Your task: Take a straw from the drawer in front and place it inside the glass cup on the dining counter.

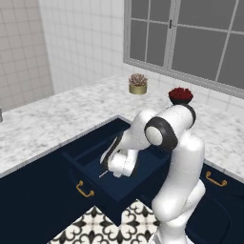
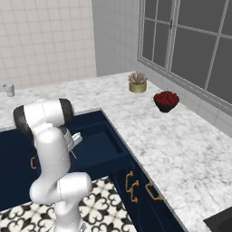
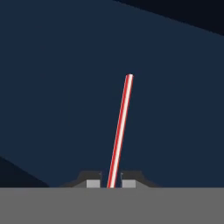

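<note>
No lettering, label, brand, number or sign is showing anywhere that can be read; the surfaces in view are carrying none.

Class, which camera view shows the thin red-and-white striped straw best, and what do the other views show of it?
The hand view: the thin red-and-white striped straw runs long and sharp between the gripper tips. In the left base view only its short end pokes out; the right base view shows a tiny pink sliver.
</note>
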{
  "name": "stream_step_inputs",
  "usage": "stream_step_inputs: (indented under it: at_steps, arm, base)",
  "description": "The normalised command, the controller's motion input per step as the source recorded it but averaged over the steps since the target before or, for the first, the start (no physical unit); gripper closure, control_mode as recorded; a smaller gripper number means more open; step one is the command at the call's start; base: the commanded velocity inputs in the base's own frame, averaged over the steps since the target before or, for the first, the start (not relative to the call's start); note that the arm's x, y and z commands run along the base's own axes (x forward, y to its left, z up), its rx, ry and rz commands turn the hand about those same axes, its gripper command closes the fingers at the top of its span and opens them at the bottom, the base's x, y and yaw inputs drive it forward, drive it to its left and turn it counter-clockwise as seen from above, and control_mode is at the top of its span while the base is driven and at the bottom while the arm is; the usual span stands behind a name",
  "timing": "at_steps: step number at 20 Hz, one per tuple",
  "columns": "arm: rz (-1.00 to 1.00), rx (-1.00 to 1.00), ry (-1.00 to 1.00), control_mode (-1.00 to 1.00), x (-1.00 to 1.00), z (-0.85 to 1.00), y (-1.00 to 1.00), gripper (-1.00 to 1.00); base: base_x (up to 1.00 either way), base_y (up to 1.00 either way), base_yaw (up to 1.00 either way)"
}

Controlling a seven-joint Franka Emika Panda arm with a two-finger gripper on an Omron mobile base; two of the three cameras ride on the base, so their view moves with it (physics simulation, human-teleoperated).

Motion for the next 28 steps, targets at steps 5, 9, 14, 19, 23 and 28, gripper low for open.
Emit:
stream_step_inputs:
  at_steps: [5,9,14,19,23,28]
  arm:
    - [-0.03,0.17,0.03,-1.0,0.19,1.0,-0.02,1.0]
    - [0.12,0.27,0.14,-1.0,0.29,1.0,-0.15,1.0]
    - [0.35,0.18,0.21,-1.0,0.12,1.0,-0.22,1.0]
    - [0.5,0.05,0.02,-1.0,-0.04,1.0,-0.27,1.0]
    - [0.54,-0.04,0.0,-1.0,-0.04,1.0,-0.03,1.0]
    - [0.43,-0.18,-0.28,-1.0,-0.44,1.0,0.0,1.0]
  base:
    - [0.0,0.0,0.0]
    - [0.0,0.0,0.0]
    - [0.0,0.0,0.0]
    - [0.0,0.0,0.0]
    - [0.0,0.0,0.0]
    - [0.0,0.0,0.0]
